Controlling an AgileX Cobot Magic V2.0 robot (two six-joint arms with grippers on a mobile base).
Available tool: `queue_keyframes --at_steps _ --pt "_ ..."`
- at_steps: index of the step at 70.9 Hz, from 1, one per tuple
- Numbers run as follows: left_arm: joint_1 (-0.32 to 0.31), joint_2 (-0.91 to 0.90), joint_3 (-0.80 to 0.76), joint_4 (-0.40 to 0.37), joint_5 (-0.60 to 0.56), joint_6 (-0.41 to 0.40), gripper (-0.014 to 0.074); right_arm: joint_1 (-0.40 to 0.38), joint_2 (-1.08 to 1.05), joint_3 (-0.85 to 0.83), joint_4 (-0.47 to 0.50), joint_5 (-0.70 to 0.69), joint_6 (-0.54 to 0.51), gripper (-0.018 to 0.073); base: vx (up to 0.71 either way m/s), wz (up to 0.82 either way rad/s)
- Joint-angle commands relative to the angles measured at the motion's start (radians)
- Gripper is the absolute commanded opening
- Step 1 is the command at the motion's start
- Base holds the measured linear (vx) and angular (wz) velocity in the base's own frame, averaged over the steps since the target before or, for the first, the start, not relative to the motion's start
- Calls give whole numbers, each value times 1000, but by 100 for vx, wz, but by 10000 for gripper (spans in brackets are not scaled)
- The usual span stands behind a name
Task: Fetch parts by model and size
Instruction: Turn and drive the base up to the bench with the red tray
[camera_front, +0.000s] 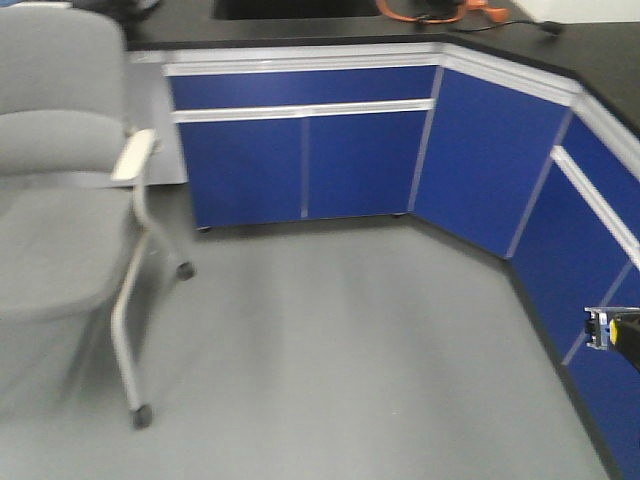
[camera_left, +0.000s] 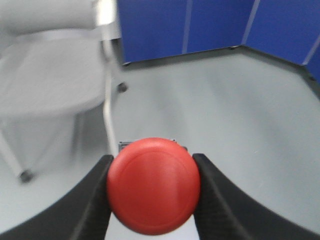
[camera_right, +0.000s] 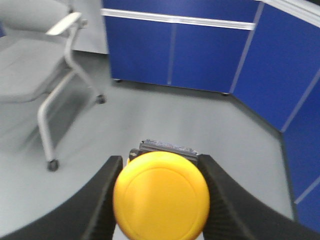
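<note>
Left tool (camera_left: 154, 200): clenched on the one red-capped push-button (camera_left: 154, 182), with a black finger (camera_left: 92, 205) pressed to each side of the round cap.
Red part's place: in the air between the left tool's two fingers, cap facing the wrist camera. Only a thin sliver of its base shows above the cap.
Right tool (camera_right: 161, 202): grasping the one yellow-capped push-button (camera_right: 161, 192) in the same way, with two black fingers (camera_right: 100, 202) tight against the cap.
Yellow part's place: held off the floor in the right tool, with its dark blocky base (camera_right: 167, 147) showing just behind the cap.
Count of parts: two, one per tool.
Below both: grey floor (camera_front: 340, 340).
Chair (camera_front: 60, 200): one, grey and padded, with a pale armrest. Two casters (camera_front: 141, 414) show in the front view, which is blurred here.
Cabinets (camera_front: 300, 160): blue fronts with silver trim, running round the corner.
Bench (camera_front: 600, 50): one black top over the cabinets, carrying an orange cable (camera_front: 440, 14).
</note>
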Motion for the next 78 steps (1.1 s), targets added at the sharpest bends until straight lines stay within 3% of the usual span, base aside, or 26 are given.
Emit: queue_keyframes --at_steps 1,78 --pt "-2 13 -27 -2 -69 0 -6 -3 4 -29 -8 -73 -10 -8 38 -67" --pt "-2 13 -27 -2 -70 0 -6 -3 4 -29 -8 -73 -10 -8 22 -83"
